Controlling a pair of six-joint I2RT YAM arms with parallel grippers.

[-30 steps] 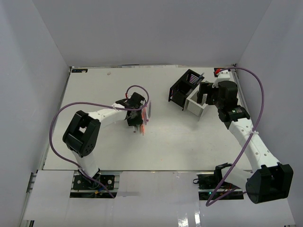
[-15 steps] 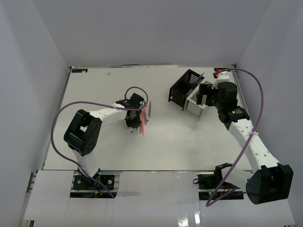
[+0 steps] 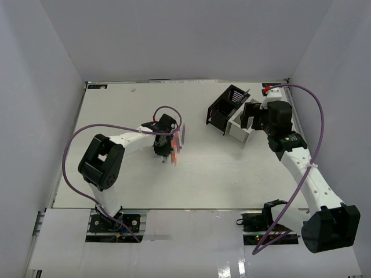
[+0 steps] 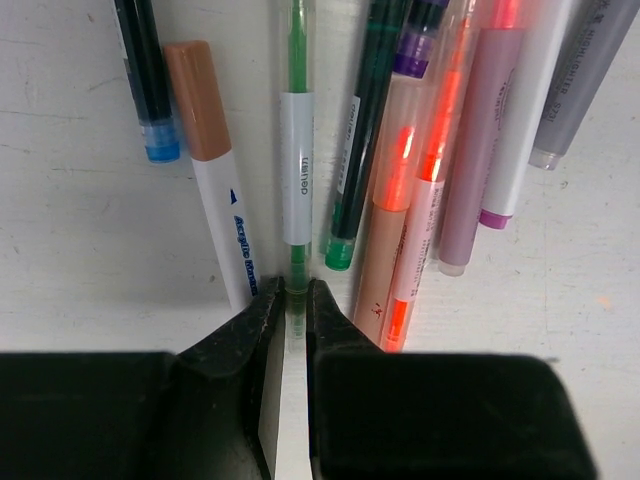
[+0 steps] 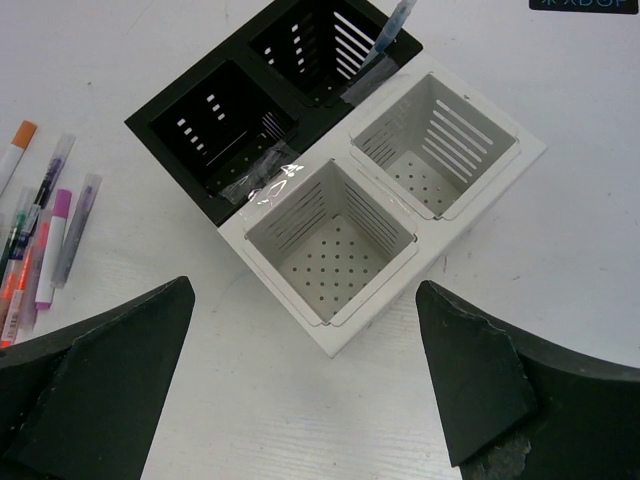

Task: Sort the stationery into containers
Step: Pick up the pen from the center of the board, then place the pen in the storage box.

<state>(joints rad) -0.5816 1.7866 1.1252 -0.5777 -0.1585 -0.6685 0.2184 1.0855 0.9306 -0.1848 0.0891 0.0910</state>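
From above, you see the left gripper [image 3: 168, 152] down on the table [image 3: 116, 104] at the pile of stationery [image 3: 175, 145], left of centre. The right gripper [image 3: 250, 119] hangs by the white container [image 3: 239, 131], which touches the black container [image 3: 220, 110] at the far right. In your left wrist view, the jaws pinch the clear green pen [image 4: 296, 170], which lies between a brown-capped marker [image 4: 205, 140] and a dark green pen [image 4: 362, 120]. In your right wrist view, the jaws stand wide apart, holding nothing, above the white container's 2 compartments. 1 blue pen [image 5: 388, 35] leans in the black container's far compartment.
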